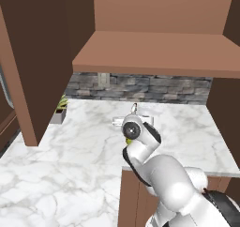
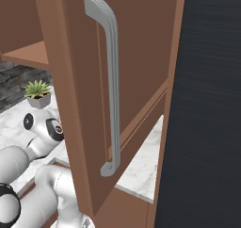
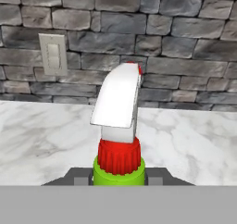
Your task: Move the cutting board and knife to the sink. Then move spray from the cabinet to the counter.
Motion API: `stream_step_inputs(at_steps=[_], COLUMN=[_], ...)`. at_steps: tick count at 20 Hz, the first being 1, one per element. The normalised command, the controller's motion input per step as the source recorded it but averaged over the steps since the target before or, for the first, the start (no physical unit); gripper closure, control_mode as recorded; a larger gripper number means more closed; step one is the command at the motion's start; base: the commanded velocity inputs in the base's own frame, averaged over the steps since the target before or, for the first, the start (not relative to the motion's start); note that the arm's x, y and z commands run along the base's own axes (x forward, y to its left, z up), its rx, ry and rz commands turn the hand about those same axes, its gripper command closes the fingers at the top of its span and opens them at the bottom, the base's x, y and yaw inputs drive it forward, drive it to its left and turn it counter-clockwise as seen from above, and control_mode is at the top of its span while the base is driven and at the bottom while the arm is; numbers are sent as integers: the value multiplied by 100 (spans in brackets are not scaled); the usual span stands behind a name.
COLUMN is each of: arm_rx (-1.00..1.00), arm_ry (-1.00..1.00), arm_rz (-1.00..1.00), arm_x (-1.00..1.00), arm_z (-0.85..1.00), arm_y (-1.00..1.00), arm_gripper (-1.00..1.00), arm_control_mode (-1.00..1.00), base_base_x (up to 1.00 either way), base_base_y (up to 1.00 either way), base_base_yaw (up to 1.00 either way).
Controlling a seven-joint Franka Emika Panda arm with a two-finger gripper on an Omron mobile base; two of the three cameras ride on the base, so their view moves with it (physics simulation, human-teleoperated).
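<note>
Left base view, left to right: open cabinet door (image 1: 28, 66) swung out at far left, small potted plant (image 1: 60, 109) against the stone wall (image 1: 140, 87), white marble desk (image 1: 56, 160) spreading below, cabinet (image 1: 154, 57) shelf overhead. Arm at centre, leaning over the desk; a sliver of green spray (image 1: 128, 140) peeking out beside the wrist.

Hand view: light switch (image 3: 53, 54) on the wall at left, spray (image 3: 119, 140) upright at centre, its green neck squeezed between the two dark fingertips (image 3: 76, 177) of the pincer (image 3: 118, 179), white trigger head and red collar rising above, desk (image 3: 41, 140) beyond.

Right base view: plant (image 2: 37, 93) at left, door with long grey handle (image 2: 110, 85) filling the middle; pincer hidden.
</note>
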Motion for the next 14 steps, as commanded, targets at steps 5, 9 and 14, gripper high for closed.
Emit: stream_step_inputs(at_steps=[5, 9, 14], arm_rx=[0, 0, 0], arm_ry=[0, 1, 0], arm_rz=[0, 0, 0], arm_x=[15, 35, 3], arm_z=[-70, -83, -58], arm_y=[10, 0, 0], arm_gripper=[-100, -100, -100], arm_control_mode=[-100, -100, -100], base_base_x=[0, 0, 0], base_base_y=[0, 0, 0], base_base_yaw=[0, 0, 0])
